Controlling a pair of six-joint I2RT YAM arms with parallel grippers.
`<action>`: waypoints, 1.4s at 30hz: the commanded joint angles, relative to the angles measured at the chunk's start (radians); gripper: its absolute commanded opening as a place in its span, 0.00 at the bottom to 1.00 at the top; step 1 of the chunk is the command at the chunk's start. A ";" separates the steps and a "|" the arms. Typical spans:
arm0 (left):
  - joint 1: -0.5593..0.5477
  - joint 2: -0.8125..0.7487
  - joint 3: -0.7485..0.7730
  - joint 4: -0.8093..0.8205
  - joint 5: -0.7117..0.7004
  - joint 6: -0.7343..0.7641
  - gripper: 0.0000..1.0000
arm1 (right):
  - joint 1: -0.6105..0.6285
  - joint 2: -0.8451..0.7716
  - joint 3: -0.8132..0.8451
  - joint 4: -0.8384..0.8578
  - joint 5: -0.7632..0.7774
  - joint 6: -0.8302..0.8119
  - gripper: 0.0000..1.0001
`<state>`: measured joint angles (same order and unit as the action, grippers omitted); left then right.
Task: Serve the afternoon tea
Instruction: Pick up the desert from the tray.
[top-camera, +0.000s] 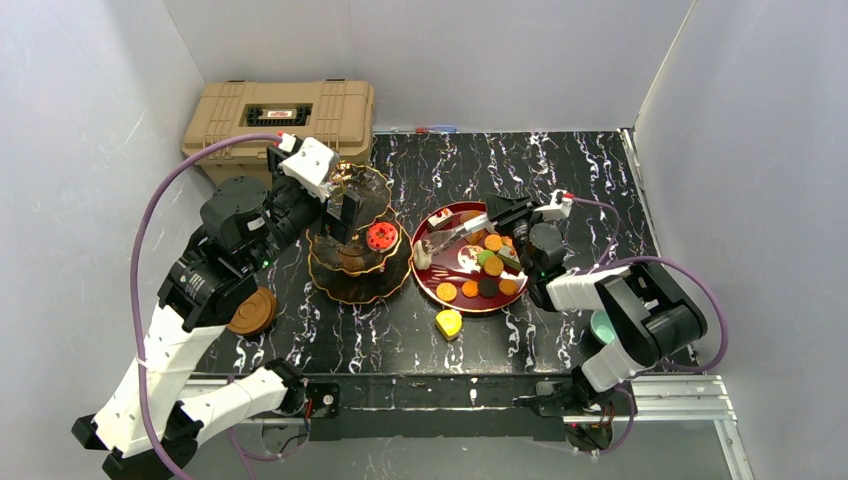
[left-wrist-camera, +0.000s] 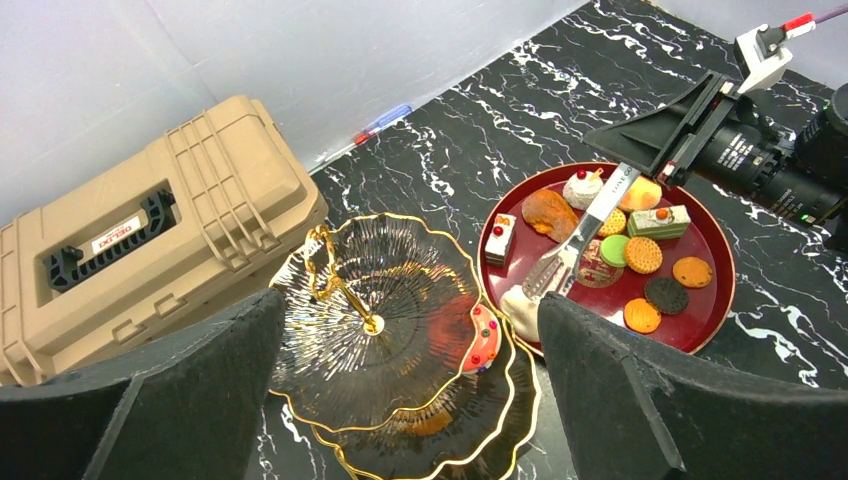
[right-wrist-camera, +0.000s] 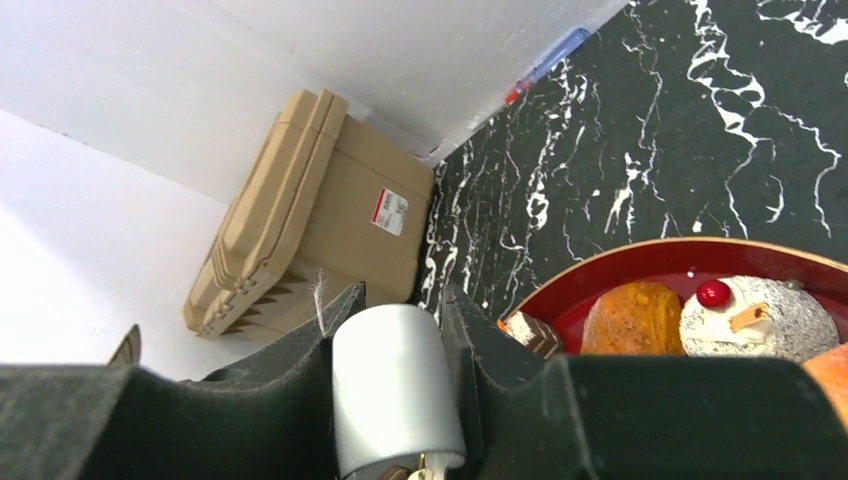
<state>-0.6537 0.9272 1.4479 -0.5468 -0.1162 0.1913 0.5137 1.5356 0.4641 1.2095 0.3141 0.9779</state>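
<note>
- A black, white-veined tabletop (top-camera: 560, 170) is enclosed by white walls (top-camera: 500, 60). A tan case (top-camera: 280, 115) is set in its far left corner.
- The left fingers (left-wrist-camera: 150, 400) are held wide apart with nothing between them. The three-tier stand (left-wrist-camera: 400, 262) is seen directly below them.
- A red donut (left-wrist-camera: 484, 338) is seated on a lower tier, under the gap between those fingers.
- The right fingers (right-wrist-camera: 250, 420) are clamped on the pale handle (right-wrist-camera: 390, 390) of a silver serving tool (left-wrist-camera: 580, 235), which is stretched ahead of them over the sweets (left-wrist-camera: 643, 255) on a red plate (left-wrist-camera: 712, 310).
- A yellow sweet (top-camera: 449, 323) is seen on the tabletop below and behind the right fingers, just beside the plate.
- A brown saucer (top-camera: 252, 311) is placed well behind the left fingers, and a teal cup (top-camera: 603, 326) well behind the right fingers.
</note>
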 joint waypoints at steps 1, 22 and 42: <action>0.005 -0.016 0.006 0.010 -0.003 0.014 0.96 | 0.030 0.028 0.022 -0.017 -0.002 -0.087 0.13; 0.006 -0.016 0.002 0.027 -0.001 0.008 0.96 | 0.048 -0.119 0.081 -0.282 0.088 -0.220 0.41; 0.005 -0.013 0.009 0.018 0.004 0.004 0.96 | 0.057 -0.001 0.026 -0.171 0.129 -0.045 0.52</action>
<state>-0.6537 0.9237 1.4479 -0.5373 -0.1158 0.1974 0.5652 1.4872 0.5079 0.9081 0.4412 0.8478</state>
